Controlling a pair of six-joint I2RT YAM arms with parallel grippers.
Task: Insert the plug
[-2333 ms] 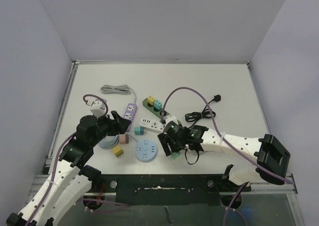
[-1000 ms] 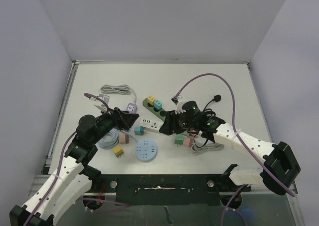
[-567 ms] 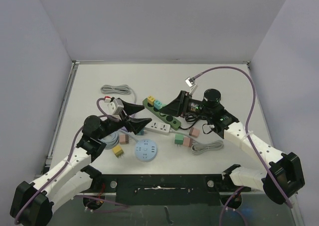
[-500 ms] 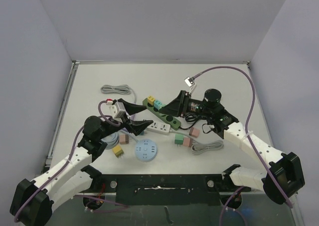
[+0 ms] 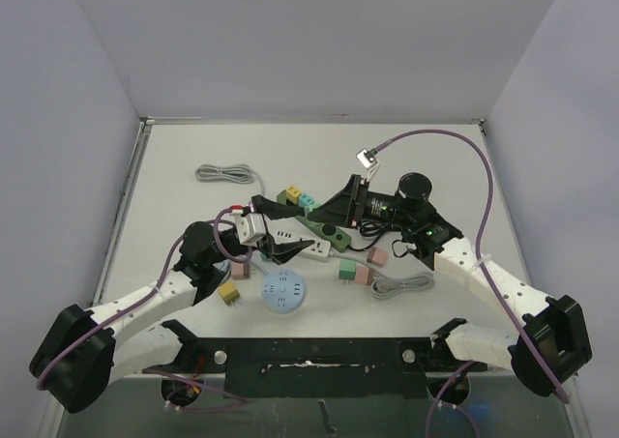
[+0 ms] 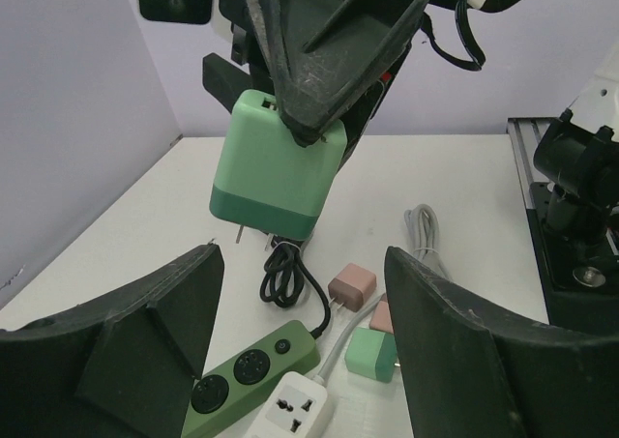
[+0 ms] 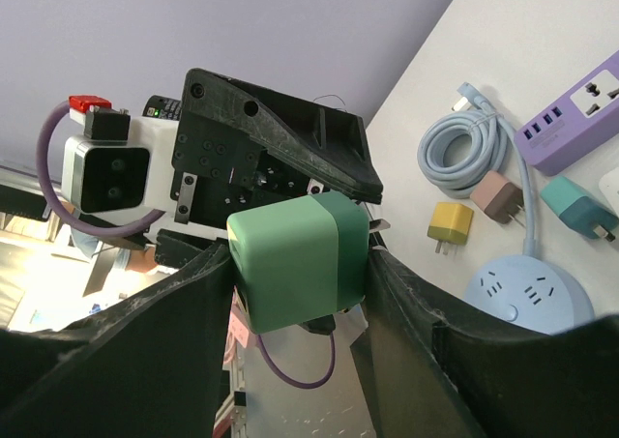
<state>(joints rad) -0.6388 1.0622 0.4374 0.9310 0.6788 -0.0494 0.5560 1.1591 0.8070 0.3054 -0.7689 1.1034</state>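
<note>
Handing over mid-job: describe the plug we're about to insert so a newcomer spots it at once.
Follow the right arm to its gripper, above the middle of the table. The plug is the cube clamped between its fingers. It is two-tone green, darker at the pronged end, and the only one in the air; the pink plugs and other green plug lie on the table.

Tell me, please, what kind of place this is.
Most likely a robot test cell in a laboratory: a white table enclosed by plain walls, with small coloured plugs and a round blue socket set out for practice.
</note>
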